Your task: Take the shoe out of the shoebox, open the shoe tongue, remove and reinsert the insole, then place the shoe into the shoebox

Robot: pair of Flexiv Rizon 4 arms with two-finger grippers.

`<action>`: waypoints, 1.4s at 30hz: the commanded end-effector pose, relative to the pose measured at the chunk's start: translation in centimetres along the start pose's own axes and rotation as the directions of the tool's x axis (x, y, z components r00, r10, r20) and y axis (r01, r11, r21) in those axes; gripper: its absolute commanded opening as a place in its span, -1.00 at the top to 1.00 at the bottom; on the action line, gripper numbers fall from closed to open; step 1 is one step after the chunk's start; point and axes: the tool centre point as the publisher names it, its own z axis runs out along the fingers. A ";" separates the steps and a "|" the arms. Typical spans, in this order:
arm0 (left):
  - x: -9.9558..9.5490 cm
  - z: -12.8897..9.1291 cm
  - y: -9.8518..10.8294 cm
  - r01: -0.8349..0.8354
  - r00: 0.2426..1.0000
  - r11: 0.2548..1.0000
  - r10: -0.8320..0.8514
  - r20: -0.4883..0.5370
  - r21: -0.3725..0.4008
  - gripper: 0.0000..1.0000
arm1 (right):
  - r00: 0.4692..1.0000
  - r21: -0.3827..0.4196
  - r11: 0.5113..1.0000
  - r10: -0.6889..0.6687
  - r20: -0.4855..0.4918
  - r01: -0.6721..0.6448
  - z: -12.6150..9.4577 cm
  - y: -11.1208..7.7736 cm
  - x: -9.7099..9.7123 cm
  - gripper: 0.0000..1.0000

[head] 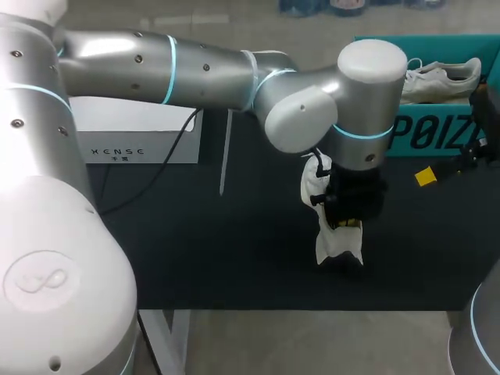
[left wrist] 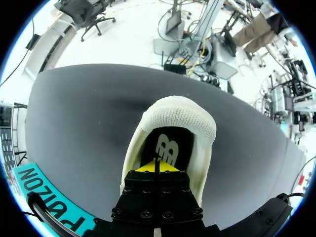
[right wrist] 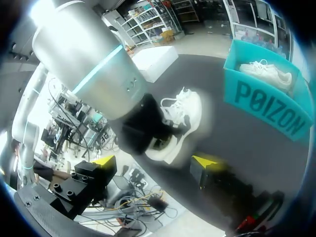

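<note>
Okay, shoe (head: 328, 234) is out of the shoebox (head: 430, 133), on the table (head: 219, 250) near the front edge, well apart from the box. Left gripper (left wrist: 157, 169) is down in the heel opening, tips narrow, nearly together. It looks empty; the insole (left wrist: 168, 143) lies flat inside. Right gripper (right wrist: 154, 162) is wide, holding nothing, near the box and off to the shoe's side. Second shoe (head: 441, 78) sits in the box.

Handling, my guess: shoe is light, upper soft and gives, sole stiffer. It could slide or tip on the table if the insole drags, so the right gripper likely has to pin the toe or sidewall. Insole is thin and floppy, so it's best taken at the heel edge and peeled up and back, not yanked. Loose laces could snag. Step in hand: insole removal, early. Tongue state unclear.
</note>
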 end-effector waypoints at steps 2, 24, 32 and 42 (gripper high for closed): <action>-0.8 1.9 0.4 -0.021 1.000 0.999 0.021 0.008 0.026 1.00 | 1.000 -0.001 1.000 0.001 0.004 -0.001 0.1 -0.1 0.1 -1.00; 0.2 -3.7 0.1 -0.061 0.998 0.992 0.059 -0.020 -0.109 1.00 | 1.000 -0.001 1.000 0.001 0.004 -0.001 0.1 -0.1 0.1 -1.00; 0.8 -3.2 1.5 -0.052 0.998 0.987 0.044 -0.055 -0.152 1.00 | 1.000 -0.001 1.000 0.001 0.004 -0.001 0.1 -0.1 0.1 -1.00; -0.9 -2.7 3.2 -0.072 0.996 0.979 0.059 -0.073 -0.192 1.00 | 1.000 -0.001 1.000 0.001 0.004 -0.001 0.1 -0.1 0.1 -1.00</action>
